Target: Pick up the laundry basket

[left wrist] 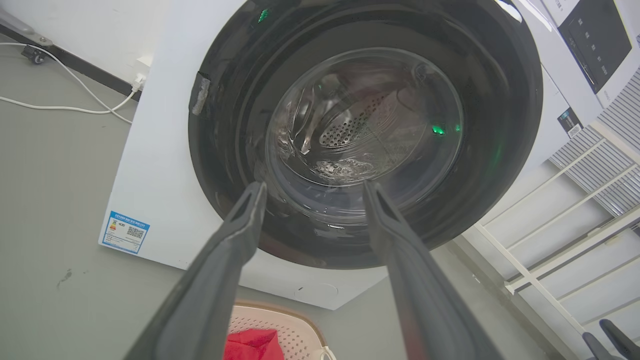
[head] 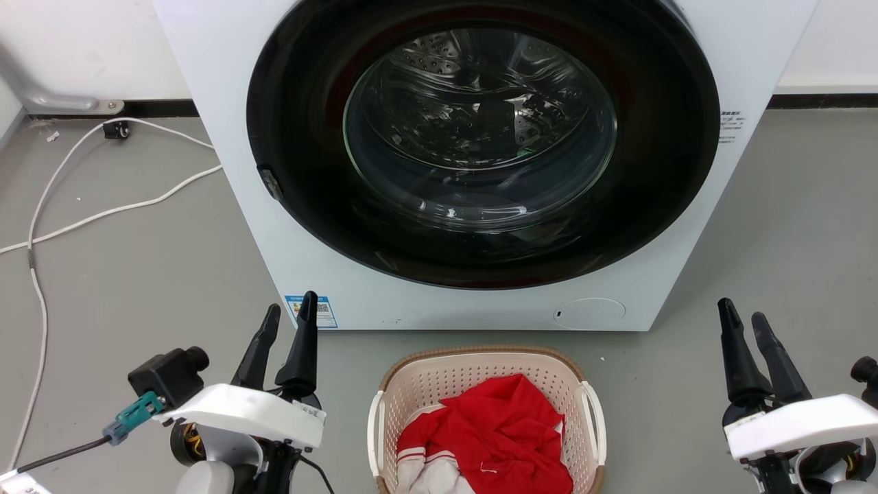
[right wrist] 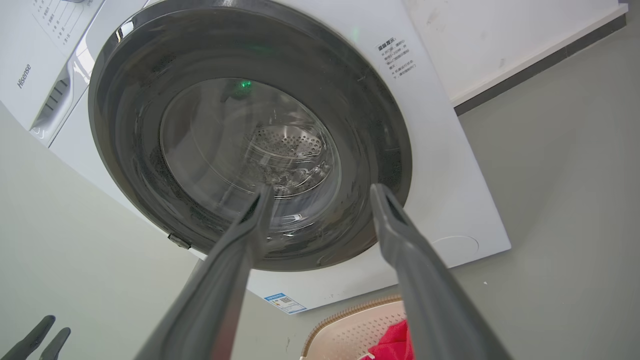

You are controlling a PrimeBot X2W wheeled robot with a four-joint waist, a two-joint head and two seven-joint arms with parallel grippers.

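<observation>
Cream perforated plastic laundry basket (head: pixel 439 384), brown woven-look rim, one white loop handle (head: pixel 375 432) on each long side. Stands on the grey floor (head: pixel 137 288) just in front of the washing machine (head: pixel 233 171), at the bottom centre of the head view, between the two tools and touching neither.

Contents: red garment (head: pixel 507 425) with white trim, bunched up.

Washing machine: white front-loader; round dark door (head: pixel 480 144) with a glass window, the steel drum visible through it; blue label (head: pixel 311 310) at the lower left corner of the front; round cap (head: pixel 590 312) at the lower right.

Left tool (head: pixel 291 302): left of the basket, apart from it; two dark fingers spread, nothing between them, tips toward the machine.

Right tool (head: pixel 741 310): right of the basket, farther off; fingers likewise spread and empty, tips toward the machine.

White cable (head: pixel 103 209): loose on the floor left of the machine, running back toward the wall.
</observation>
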